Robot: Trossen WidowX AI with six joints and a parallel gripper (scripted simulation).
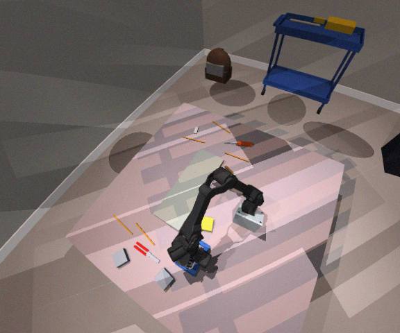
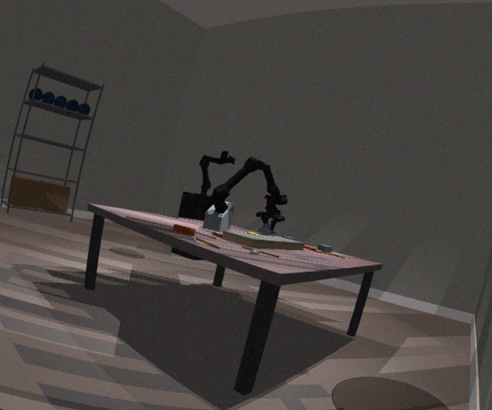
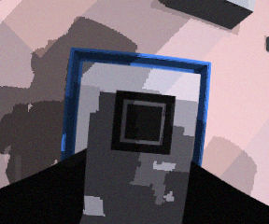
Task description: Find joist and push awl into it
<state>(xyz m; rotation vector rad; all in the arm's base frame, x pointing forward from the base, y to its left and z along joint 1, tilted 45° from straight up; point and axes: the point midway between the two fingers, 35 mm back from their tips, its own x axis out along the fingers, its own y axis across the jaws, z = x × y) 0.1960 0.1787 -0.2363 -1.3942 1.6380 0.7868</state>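
My gripper is shut on the grey stud finder, whose dark square display faces the wrist camera. The stud finder is low inside the blue tray, within its rim in the wrist view; whether it touches the tray floor is hidden. The pale green floor panel lies behind the arm. A tool with an orange-red handle and thin shaft lies beyond it. A short brown handle is partly hidden by the arm. I cannot tell which is the awl.
A yellow pad lies between panel and tray. Two grey blocks and a red-handled tool lie by the tray. Several orange sticks and a small white block are scattered about. The arm stands on a pale box.
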